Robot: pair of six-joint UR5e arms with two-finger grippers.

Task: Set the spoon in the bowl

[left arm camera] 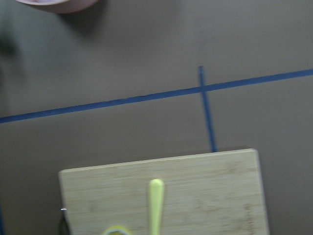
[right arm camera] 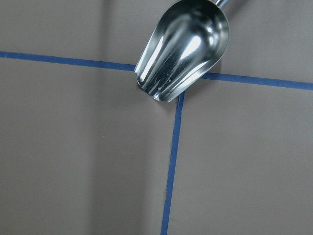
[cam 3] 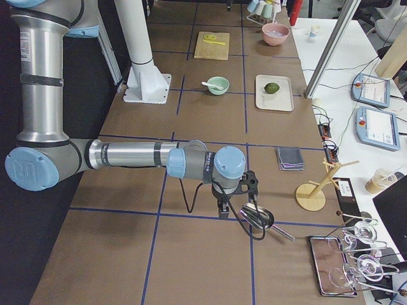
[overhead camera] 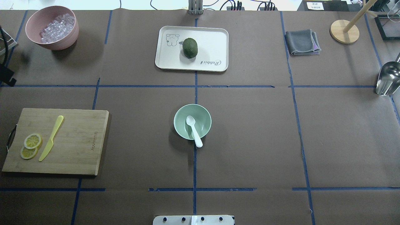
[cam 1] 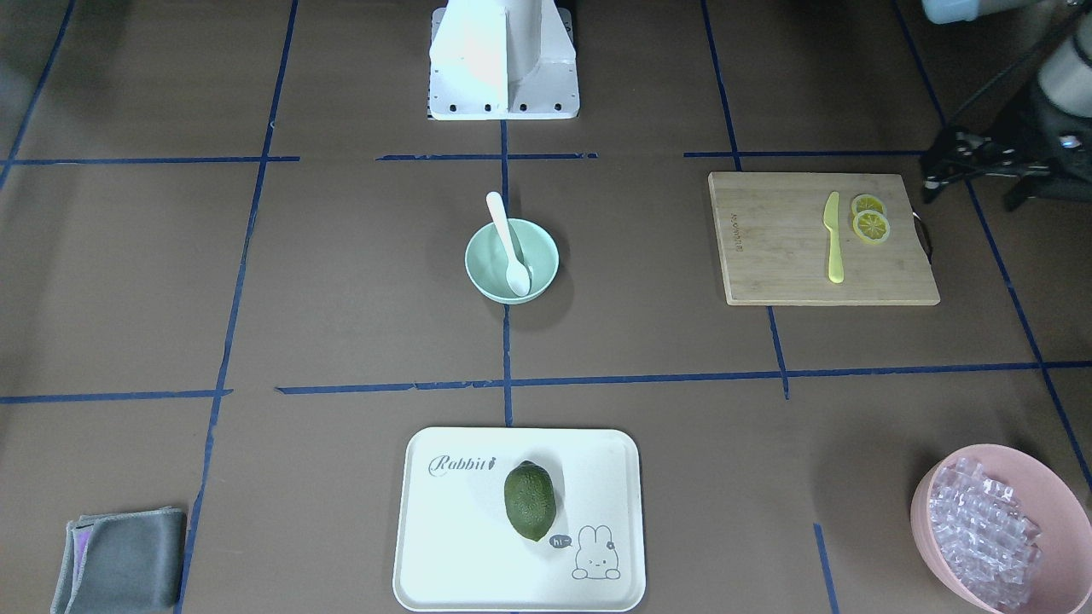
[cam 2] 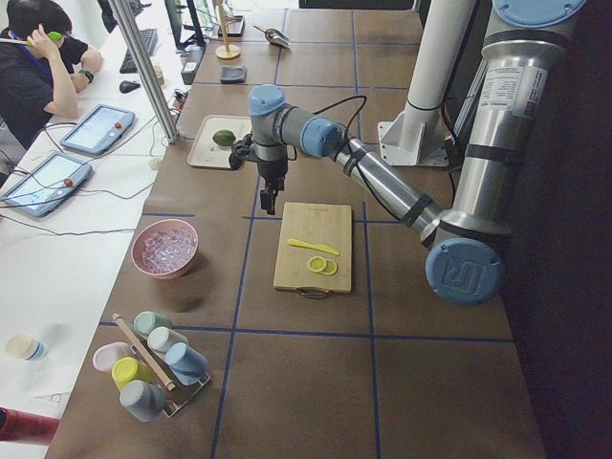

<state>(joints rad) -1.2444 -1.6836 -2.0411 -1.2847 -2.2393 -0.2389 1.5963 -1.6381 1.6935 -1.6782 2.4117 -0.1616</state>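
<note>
The white plastic spoon point(overhead camera: 194, 129) lies in the pale mint-green bowl point(overhead camera: 203, 116) at the table's middle, scoop down inside and handle resting over the rim toward the robot. Both also show in the front view, the spoon point(cam 1: 510, 245) across the bowl point(cam 1: 540, 241). My left gripper point(cam 2: 269, 201) hangs above the table by the far end of the cutting board, well away from the bowl; it is open. My right gripper point(cam 3: 222, 208) hangs far off at the table's right end beside a metal scoop point(cam 3: 257, 217); it is open too.
A wooden cutting board point(overhead camera: 75, 140) holds a yellow knife point(overhead camera: 51, 137) and lemon slices point(overhead camera: 30, 145). A white tray point(overhead camera: 215, 40) holds an avocado point(overhead camera: 190, 47). A pink bowl point(overhead camera: 62, 39) of ice pieces, a grey cloth point(overhead camera: 302, 42) and a wooden stand point(overhead camera: 344, 31) sit at the far side.
</note>
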